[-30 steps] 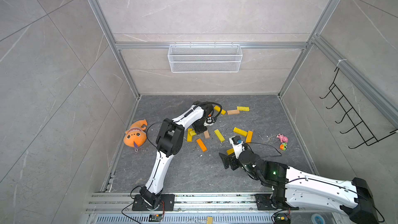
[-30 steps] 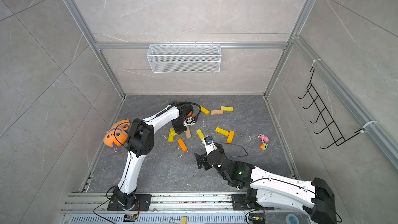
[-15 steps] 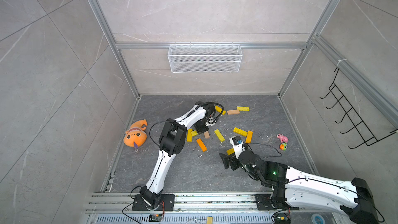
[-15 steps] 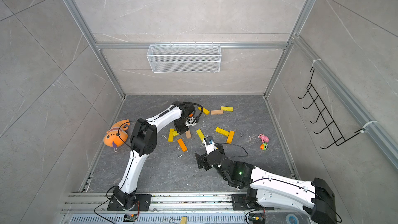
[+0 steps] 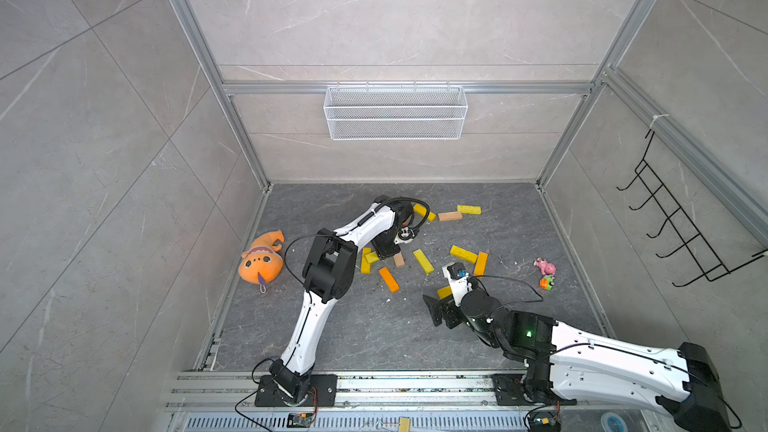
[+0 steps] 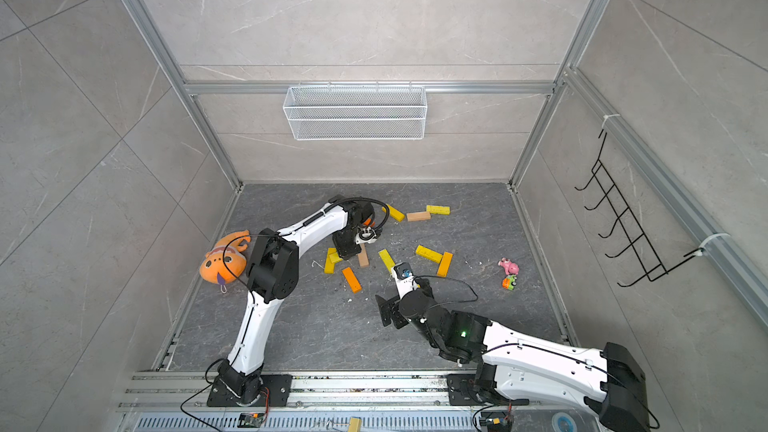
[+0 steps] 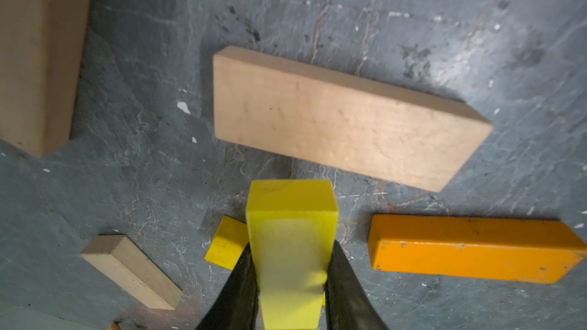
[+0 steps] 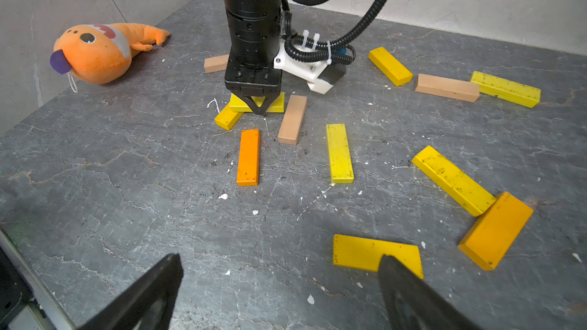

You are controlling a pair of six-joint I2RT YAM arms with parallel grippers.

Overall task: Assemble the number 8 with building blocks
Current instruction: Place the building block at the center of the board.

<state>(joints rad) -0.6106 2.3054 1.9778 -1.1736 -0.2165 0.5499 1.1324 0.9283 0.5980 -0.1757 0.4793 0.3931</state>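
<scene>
In a top view, building blocks lie scattered mid-frame on the floor; plush toy at their left, small toys at their right, wire basket above.

Walls are big grey marble-look tiles with pale veins, held in aluminium framing. White wire basket hangs on the back wall, black hook rack on a side wall. Floor is dark grey slate-look, speckled with white crumbs, metal rails along its front edge.
</scene>
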